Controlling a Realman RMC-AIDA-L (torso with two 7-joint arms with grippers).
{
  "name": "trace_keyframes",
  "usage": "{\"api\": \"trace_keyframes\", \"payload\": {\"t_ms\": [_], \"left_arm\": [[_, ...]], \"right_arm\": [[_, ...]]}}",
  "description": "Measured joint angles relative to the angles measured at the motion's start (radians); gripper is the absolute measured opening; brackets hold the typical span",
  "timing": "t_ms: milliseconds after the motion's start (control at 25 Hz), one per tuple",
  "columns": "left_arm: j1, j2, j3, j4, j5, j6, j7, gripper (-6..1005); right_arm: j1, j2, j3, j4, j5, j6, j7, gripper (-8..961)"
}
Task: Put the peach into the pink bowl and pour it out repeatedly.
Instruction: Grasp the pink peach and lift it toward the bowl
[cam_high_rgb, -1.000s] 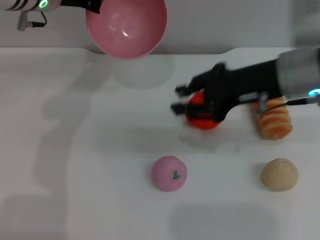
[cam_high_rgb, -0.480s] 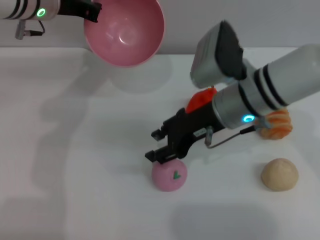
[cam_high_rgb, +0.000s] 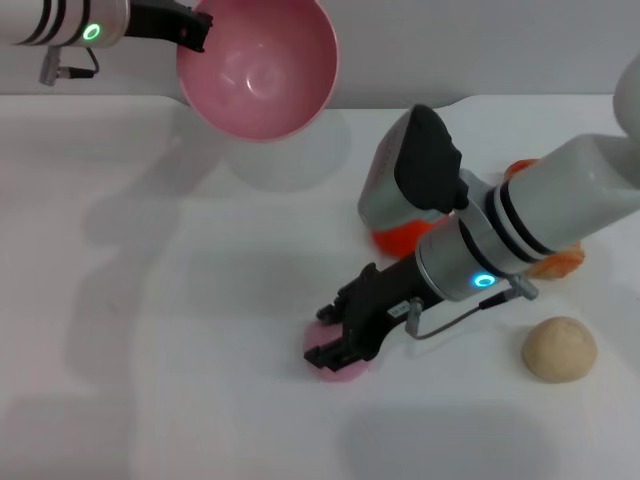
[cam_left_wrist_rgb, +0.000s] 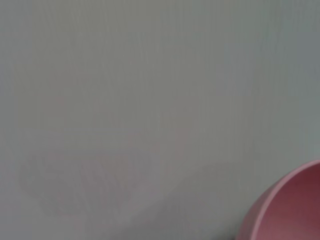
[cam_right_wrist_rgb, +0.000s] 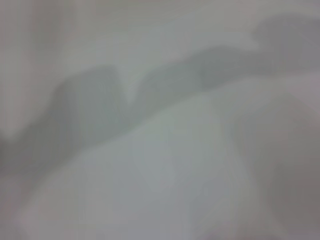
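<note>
Peach (cam_high_rgb: 335, 368), a small pale pink rounded toy fruit with a matte skin, lies on the white table (cam_high_rgb: 150, 350) and is mostly covered by the right gripper (cam_high_rgb: 335, 335). Only its lower edge and a sliver of its side show beneath the black fingers (cam_high_rgb: 328, 354), which sit over and on either side of the fruit; whether they have closed on it cannot be told. The right arm slants up and away from the peach, black near the wrist and then white with dark bands and a small lit blue ring.

Behind the peach, partly hidden by that arm, lies a red-orange fruit (cam_high_rgb: 395, 238), and beyond the arm an orange-and-white striped piece (cam_high_rgb: 560, 262) peeks out. A beige rough ball (cam_high_rgb: 559, 348) rests on the table well to the side of the peach, apart from everything else.

The round, deep, glossy pink plastic bowl (cam_high_rgb: 262, 68) hangs in the air far behind the peach, tilted with its hollow facing the camera and nothing inside. The left gripper (cam_high_rgb: 190, 28) clamps its rim. In the left wrist view only a curve of the bowl's rim (cam_left_wrist_rgb: 285, 210) shows.

The table is plain and matte, with soft shadows of the bowl and arms. A pale grey wall (cam_high_rgb: 480, 45) rises behind its far edge.
</note>
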Motion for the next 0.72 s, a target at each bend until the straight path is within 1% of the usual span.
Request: {"api": "trace_keyframes", "payload": {"t_ms": [200,320,360,600,720], "left_arm": [[0.003,-0.002,0.012,-0.005,-0.004,0.000,-0.004,46],[0.003,-0.002,0.012,-0.005,-0.004,0.000,-0.004,46],[0.005,-0.002,0.026,-0.005,-0.005,0.001,-0.013,46],[0.005,-0.002,0.029,-0.007,-0.006,0.002,-0.015,46],[0.005,-0.002,0.034,-0.007,-0.006,0.003,-0.015,46]], "right_arm": [[0.004,-0.001,-0.008,0.024,-0.008,0.002,0.041,530],[0.001,-0.002,-0.007,0.025,-0.044,0.029,0.075,521],[0.001,-0.002,-0.007,0.025,-0.044,0.029,0.075,518],[-0.004,-0.004,0.002,0.024,-0.052,0.040,0.093,500],[-0.004,-0.004,0.003,0.017,-0.052,0.038,0.093,382]]}}
